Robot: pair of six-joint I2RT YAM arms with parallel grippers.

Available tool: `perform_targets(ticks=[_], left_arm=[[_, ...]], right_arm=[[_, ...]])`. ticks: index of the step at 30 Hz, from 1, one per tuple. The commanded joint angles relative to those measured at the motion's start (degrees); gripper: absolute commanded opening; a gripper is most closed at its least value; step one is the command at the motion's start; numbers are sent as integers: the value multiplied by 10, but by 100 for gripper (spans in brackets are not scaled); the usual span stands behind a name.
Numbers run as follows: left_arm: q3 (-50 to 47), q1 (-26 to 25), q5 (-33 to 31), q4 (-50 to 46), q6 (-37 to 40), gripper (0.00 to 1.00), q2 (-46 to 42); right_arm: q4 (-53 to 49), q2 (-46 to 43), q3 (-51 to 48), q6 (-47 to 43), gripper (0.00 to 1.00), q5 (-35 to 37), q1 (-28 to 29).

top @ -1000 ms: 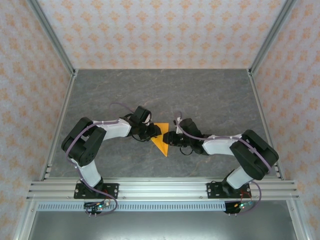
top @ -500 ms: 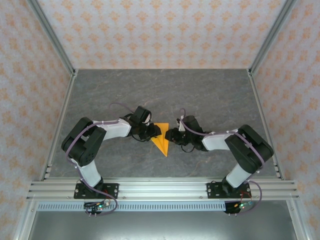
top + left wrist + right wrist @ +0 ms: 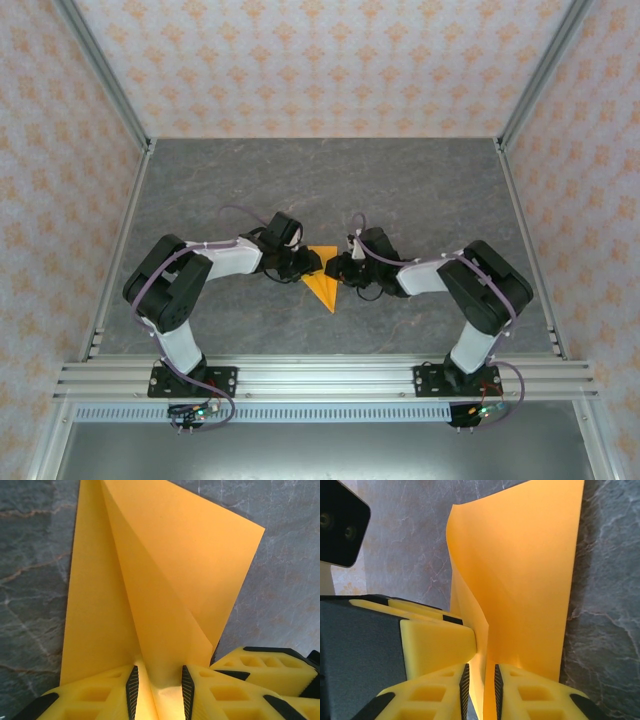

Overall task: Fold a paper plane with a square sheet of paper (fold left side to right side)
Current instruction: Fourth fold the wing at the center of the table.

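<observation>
**Tabletop fold: the second gripper closes on the paper's right edge**

Grey marbled table point(image 3: 420, 190), viewed from above. Nearest the camera, the aluminium rail point(image 3: 320, 372) carries both arm bases, well apart from the sheet of paper point(image 3: 323, 288). The sheet lies mid-table as an orange, partly folded wedge, with its point toward the rail.

On the sheet's left, the left gripper point(image 3: 159, 692) has its jaws narrowly parted around a raised ridge of the paper. It has not shifted over the last second.

On the sheet's right, the right gripper point(image 3: 480, 685) is what has changed. Its arm has drawn in toward the sheet with the elbow tucking closer. Its jaws have narrowed until the paper's lifted edge stands between the pads, not yet gripped.

Judged from this, neither side of the sheet is secured yet. Once gripped, one side looks set to be carried across onto the other while the opposite grip anchors the sheet.

Beyond the sheet, the table runs on to the patterned walls point(image 3: 320, 60).
</observation>
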Motion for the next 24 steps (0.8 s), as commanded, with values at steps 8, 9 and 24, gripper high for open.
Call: perform_targets(ticks=[8,9,24], left_arm=[[8,-4,-5,2,-2,32,-4],[8,-5,-5,2,-2,32,-4],[6,-4,-4,2,0,32,-6]], right_arm=[[-7,8,18,-7,12,-1,-1],[-10,5,17,-9,11,1,-1],[-107,-34,32,-61,6,51,-1]])
